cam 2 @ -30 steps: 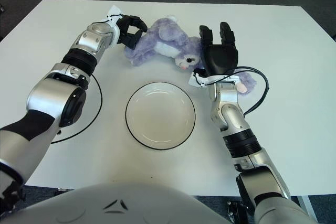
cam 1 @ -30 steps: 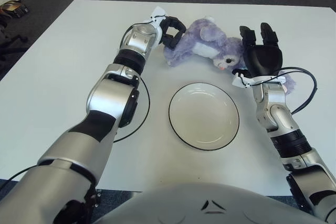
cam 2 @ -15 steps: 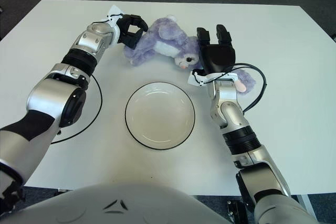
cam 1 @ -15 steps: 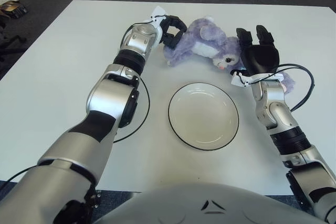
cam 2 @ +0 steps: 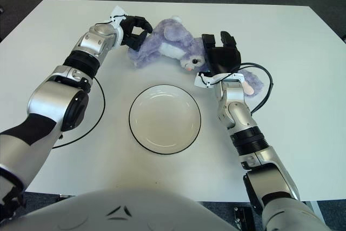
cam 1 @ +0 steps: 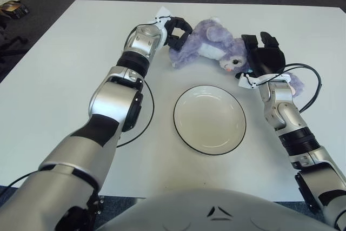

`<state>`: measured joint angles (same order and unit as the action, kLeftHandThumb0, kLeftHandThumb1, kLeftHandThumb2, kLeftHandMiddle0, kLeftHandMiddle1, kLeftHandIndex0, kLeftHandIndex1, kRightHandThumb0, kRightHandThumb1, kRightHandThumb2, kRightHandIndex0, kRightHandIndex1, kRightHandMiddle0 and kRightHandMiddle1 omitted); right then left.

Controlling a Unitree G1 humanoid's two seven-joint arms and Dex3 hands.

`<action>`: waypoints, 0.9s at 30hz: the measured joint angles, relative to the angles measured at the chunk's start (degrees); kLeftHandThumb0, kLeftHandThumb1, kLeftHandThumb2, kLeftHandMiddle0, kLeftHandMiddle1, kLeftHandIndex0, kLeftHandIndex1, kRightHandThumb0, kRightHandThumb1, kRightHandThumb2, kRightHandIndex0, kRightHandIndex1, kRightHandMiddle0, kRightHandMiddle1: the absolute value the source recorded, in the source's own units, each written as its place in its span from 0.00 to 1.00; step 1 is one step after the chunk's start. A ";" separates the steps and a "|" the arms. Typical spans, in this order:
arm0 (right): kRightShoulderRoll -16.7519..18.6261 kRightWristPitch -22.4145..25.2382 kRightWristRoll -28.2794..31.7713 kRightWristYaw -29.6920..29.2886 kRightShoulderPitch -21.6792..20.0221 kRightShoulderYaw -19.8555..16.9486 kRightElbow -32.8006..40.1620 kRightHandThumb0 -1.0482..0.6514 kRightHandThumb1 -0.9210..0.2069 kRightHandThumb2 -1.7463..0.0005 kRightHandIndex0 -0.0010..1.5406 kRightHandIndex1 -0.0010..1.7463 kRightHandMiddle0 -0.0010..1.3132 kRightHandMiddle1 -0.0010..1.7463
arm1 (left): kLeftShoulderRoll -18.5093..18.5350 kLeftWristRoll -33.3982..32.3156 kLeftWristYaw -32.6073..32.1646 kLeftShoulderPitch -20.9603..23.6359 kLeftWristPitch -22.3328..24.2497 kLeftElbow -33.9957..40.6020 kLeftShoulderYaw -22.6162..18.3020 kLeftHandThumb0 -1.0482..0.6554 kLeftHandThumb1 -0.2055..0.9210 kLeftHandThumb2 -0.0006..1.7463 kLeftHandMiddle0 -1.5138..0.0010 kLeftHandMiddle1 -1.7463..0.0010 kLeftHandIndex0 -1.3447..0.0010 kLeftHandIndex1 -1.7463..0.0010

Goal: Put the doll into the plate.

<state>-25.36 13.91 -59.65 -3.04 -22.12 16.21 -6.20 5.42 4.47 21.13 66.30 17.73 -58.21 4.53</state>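
1. The purple doll [cam 1: 213,48] is lying on its side on the white table [cam 1: 65,63], beyond the empty plate [cam 1: 210,119].
2. The left hand [cam 1: 175,31] is gripping the doll's rear end with curled fingers.
3. The right hand [cam 1: 263,55] is reaching over the doll's head, fingers spread, gripping nothing.

The left arm reaches far forward toward 11 o'clock, its left hand [cam 1: 177,32] with dark fingers curled together. The right arm extends toward 1 o'clock, forearm angled up and inward; the right hand [cam 1: 265,55] is raised, palm down, its fingers [cam 2: 208,39] spread.
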 measured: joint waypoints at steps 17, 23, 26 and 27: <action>1.46 -4.40 6.33 -5.66 -6.65 0.52 -14.14 0.20 0.32 0.61 0.05 0.24 0.00 0.36 | 0.09 0.30 0.21 -1.22 -0.64 1.21 0.48 0.61 0.26 0.89 0.46 0.06 0.59 0.00; 1.80 -5.06 7.87 -7.31 -7.72 0.67 -16.63 0.20 0.35 0.60 0.04 0.27 0.00 0.39 | 0.14 0.31 0.31 -1.42 -0.64 1.21 0.53 0.61 0.26 0.89 0.46 0.06 0.59 0.00; 1.99 -5.46 8.80 -8.07 -8.34 0.80 -17.81 0.22 0.38 0.58 0.04 0.28 0.00 0.41 | 0.16 0.31 0.52 -1.42 -0.64 1.21 0.56 0.61 0.27 0.89 0.46 0.05 0.59 0.00; 2.09 -5.55 9.08 -8.37 -8.44 0.82 -18.09 0.23 0.40 0.56 0.04 0.28 0.00 0.42 | 0.16 0.31 0.61 -1.42 -0.65 1.21 0.56 0.61 0.27 0.88 0.47 0.05 0.60 0.00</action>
<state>-23.27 8.36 -50.57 -11.41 -30.55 17.03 -24.30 5.58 4.78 21.73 64.89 17.07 -57.00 5.09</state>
